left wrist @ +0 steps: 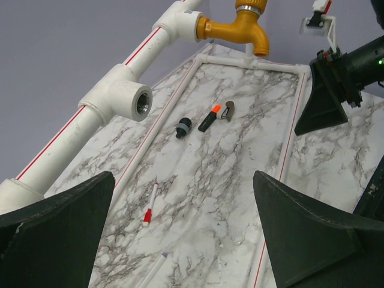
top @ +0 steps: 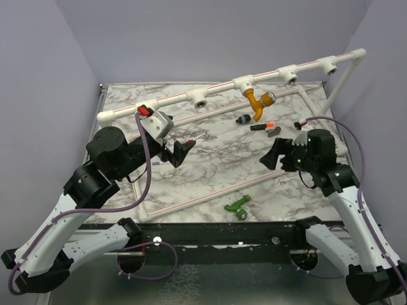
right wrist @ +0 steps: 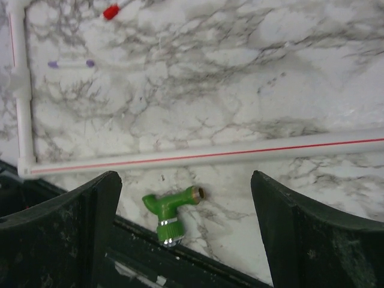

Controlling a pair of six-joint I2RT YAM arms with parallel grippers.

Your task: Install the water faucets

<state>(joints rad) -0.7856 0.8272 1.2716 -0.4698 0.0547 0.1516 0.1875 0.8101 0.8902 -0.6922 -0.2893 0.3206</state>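
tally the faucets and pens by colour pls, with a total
green faucet: 1
orange faucet: 1
red-capped pen: 1
purple-tipped pen: 1
total: 4

Note: I see a white red-striped pipe frame [top: 172,100] standing on the marble table [top: 210,165]. Its raised rail carries T-sockets, and one socket [left wrist: 129,99] shows an open threaded mouth. Inside the frame's floor loop, near the raised rail, lie a black fitting [left wrist: 183,128], an orange-and-black marker [left wrist: 209,118] and, just beside it, a grey-brown piece [left wrist: 227,110]. Also inside the loop, nearer the frame's left side pipe, are a red-tipped pen [left wrist: 151,204] and a purple-tipped pen [right wrist: 71,63], lying apart.
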